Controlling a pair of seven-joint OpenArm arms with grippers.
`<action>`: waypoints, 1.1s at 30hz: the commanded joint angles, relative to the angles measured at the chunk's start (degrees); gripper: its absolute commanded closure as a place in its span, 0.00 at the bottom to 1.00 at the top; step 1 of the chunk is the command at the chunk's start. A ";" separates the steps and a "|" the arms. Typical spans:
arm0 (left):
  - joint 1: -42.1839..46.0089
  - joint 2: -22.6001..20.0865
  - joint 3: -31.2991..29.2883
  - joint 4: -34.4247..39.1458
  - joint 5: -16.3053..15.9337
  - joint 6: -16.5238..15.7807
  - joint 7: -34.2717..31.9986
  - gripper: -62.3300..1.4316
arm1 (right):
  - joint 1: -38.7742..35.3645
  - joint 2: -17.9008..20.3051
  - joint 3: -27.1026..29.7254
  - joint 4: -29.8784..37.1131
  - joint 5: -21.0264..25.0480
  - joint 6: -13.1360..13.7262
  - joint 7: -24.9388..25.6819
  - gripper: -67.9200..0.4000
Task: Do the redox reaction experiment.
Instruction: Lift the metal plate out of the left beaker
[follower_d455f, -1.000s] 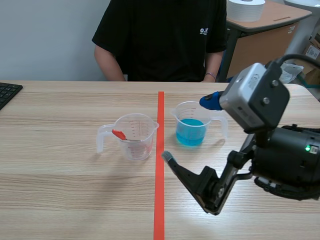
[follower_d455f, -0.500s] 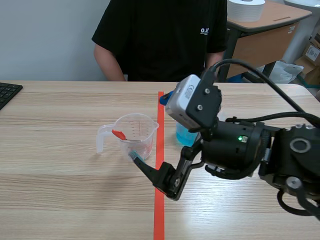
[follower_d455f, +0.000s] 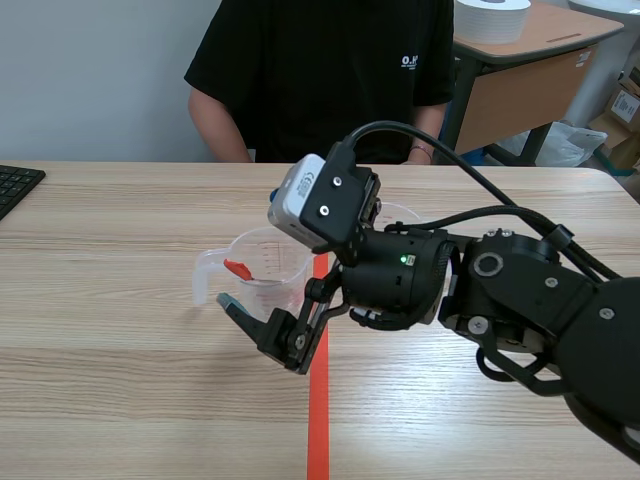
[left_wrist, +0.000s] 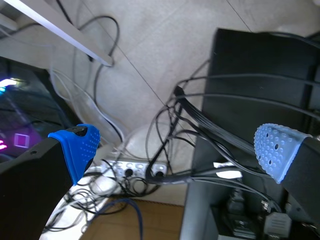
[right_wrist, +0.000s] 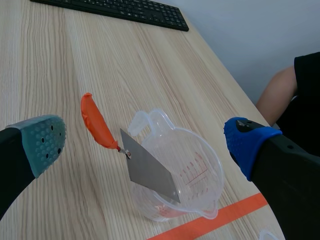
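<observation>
Orange-handled strip (right_wrist: 135, 160), slanting (handle up) in beaker (right_wrist: 197, 172)

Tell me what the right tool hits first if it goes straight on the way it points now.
Probably the metal strip with its orange handle, leaning out of the clear measuring cup straight ahead of the open right tool. Depth is unclear, so the cup's rim could come first.

Second cup (follower_d455f: 402, 211) nearly all hidden behind right arm (follower_d455f: 480, 290); only rim arc shows, contents unseen. Arm also covers rim part of clear cup (follower_d455f: 256, 268). Keyboard (follower_d455f: 14, 186) cut by edge in both views.
</observation>
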 joint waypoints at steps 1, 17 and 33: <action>-0.07 -0.02 0.28 0.28 -0.35 0.04 -0.26 0.00 | 1.03 0.00 0.13 0.98 0.37 -0.13 1.27 0.01; -1.79 -0.04 0.79 -0.68 -0.35 0.13 -0.31 0.00 | 1.16 0.04 -0.07 0.98 0.39 -0.11 2.32 0.64; -1.79 -0.02 0.79 -0.68 -0.35 0.11 -0.31 0.00 | 1.16 0.09 2.49 2.23 0.46 0.61 4.22 0.97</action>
